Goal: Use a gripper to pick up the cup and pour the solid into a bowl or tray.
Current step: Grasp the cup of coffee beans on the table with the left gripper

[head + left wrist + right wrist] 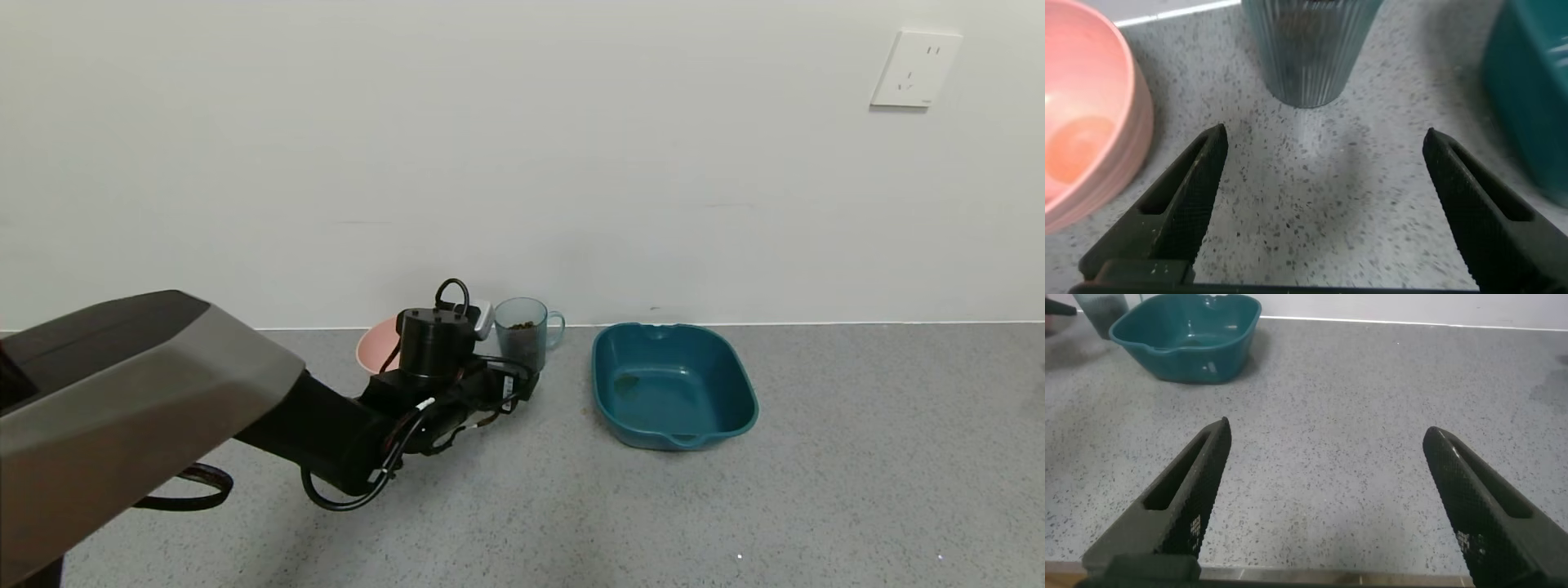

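The translucent blue-grey ribbed cup [522, 333] stands upright on the speckled grey counter by the wall, with dark brown pellets [520, 325] inside it. In the left wrist view the cup [1310, 53] is just beyond my fingertips, centred between them and not touched. My left gripper [1324, 132] is open and empty, low over the counter; in the head view it [524, 382] sits right in front of the cup. The dark teal tray [673, 384] lies to the right of the cup. My right gripper [1327, 429] is open and empty over bare counter, far from the tray [1184, 335].
A round pink bowl [374, 345] sits to the left of the cup, partly hidden behind my left wrist; it also shows in the left wrist view [1086, 147]. The white wall runs close behind the cup. A wall socket [914, 69] is high on the right.
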